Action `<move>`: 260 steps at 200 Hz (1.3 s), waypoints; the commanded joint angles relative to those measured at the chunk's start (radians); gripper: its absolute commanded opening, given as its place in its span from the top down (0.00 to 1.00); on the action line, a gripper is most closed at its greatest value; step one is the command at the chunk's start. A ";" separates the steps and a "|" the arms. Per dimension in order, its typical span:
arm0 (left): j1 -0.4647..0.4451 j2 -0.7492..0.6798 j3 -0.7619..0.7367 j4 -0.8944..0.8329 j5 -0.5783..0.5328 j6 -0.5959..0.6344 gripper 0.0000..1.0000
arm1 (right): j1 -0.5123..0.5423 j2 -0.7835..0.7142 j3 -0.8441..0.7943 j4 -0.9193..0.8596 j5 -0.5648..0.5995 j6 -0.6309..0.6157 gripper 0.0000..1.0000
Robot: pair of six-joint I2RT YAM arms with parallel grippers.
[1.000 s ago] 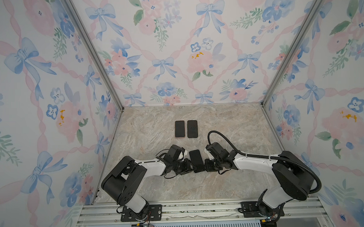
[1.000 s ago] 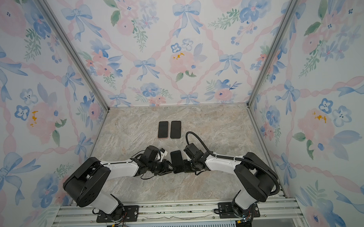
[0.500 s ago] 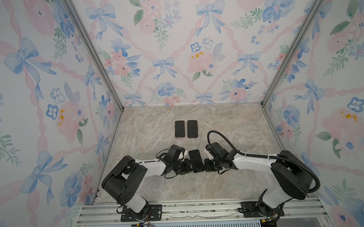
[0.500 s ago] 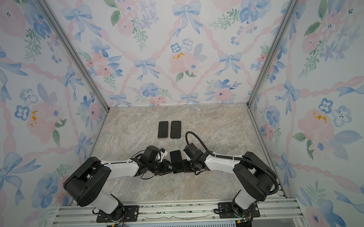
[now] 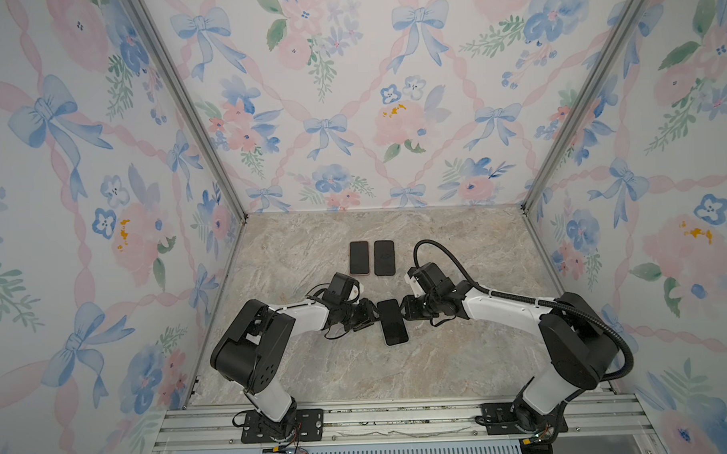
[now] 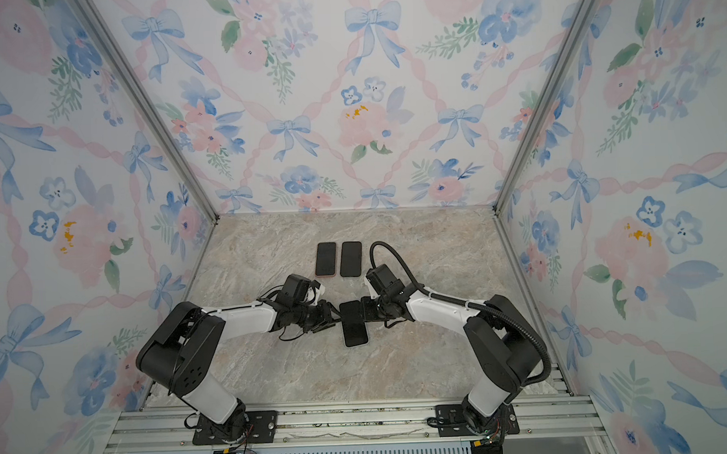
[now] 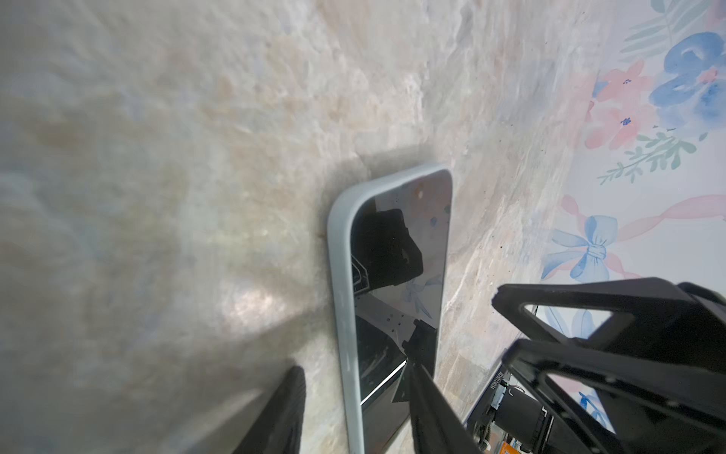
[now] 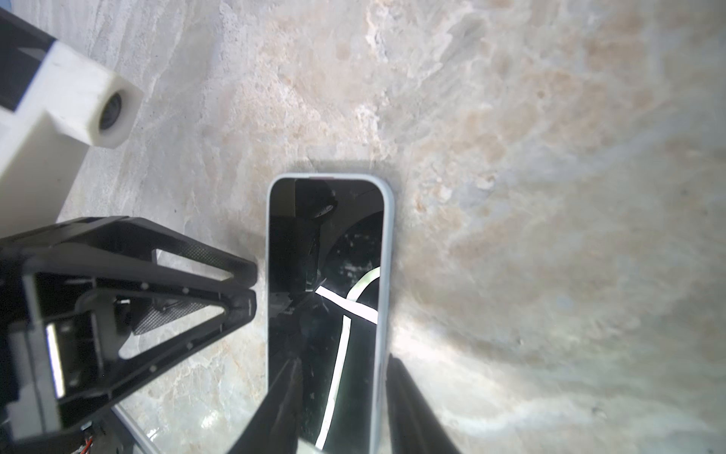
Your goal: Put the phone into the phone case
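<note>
Black glossy-screened phone (image 5: 392,322), seated in pale blue-grey case (image 8: 389,275), lies flat on the marbled counter (image 5: 462,357) between both tools. Left tool (image 5: 369,315) released. Right tool (image 5: 406,311) released, fingers (image 8: 408,405) spread over its end, apparently not pinching.

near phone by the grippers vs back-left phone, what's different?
Rim: near black phone pale blue-grey, back-left black phone pinkish. Pose: near phone skewed, back-left phone square to the marble-look table. Both lie flat, dark face up.
</note>
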 commanded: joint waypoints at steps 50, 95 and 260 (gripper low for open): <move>-0.006 0.080 0.059 -0.025 0.039 0.031 0.56 | -0.037 0.119 0.059 0.027 -0.054 -0.024 0.60; -0.018 0.092 0.061 -0.011 0.045 0.027 0.57 | -0.033 0.153 0.068 0.038 -0.065 -0.008 0.66; -0.027 -0.001 0.066 -0.110 -0.005 0.065 0.56 | 0.044 0.070 0.160 -0.220 0.174 0.012 0.64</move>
